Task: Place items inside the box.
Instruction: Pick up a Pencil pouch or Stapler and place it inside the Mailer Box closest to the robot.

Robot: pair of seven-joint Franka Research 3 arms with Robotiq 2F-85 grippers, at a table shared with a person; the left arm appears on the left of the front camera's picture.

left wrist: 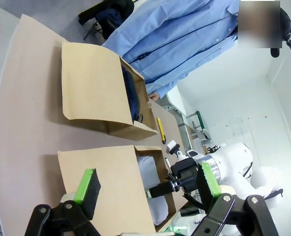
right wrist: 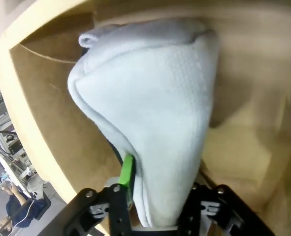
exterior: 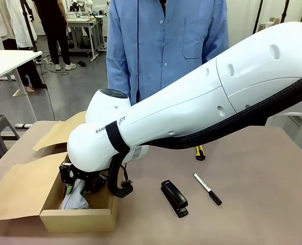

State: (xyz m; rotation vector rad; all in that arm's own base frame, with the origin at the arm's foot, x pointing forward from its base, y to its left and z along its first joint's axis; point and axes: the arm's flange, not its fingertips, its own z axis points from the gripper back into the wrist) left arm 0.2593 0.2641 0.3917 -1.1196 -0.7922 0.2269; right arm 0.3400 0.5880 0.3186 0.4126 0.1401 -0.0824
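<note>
The grey zip fabric pencil pouch (right wrist: pixel 155 98) is pale grey with a fine woven texture and a rolled seam along its upper edge. It lies lengthwise inside the open cardboard box (exterior: pixel 79 219) at the near-left of the table, leaning against the box's inner wall. In the front view only its lower part is visible beneath the arm.

The right gripper (right wrist: pixel 160 187) is lowered into the box with the pouch between its fingers. One green pad (right wrist: pixel 127 177) lies against the fabric edge. The other finger is covered by the pouch, so I cannot tell whether the jaws are clamped on it or already spread.

The left gripper (left wrist: pixel 149 182) hangs above the box flap with its jaws spread and nothing between the pads (left wrist: pixel 88 184).

A second cardboard box (left wrist: pixel 93 83) sits farther along the table and holds the navy pouch (left wrist: pixel 129 88). Its lettering cannot be read.

The black stapler (exterior: pixel 174 198) and the white-black marker pen (exterior: pixel 207 189) lie near each other, apart, on the bare table (exterior: pixel 253 204). The yellow-black utility knife (exterior: pixel 200 152) is mostly hidden behind the right arm, with only one end protruding. A person in a blue shirt (exterior: pixel 166 46) stands at the far side.
</note>
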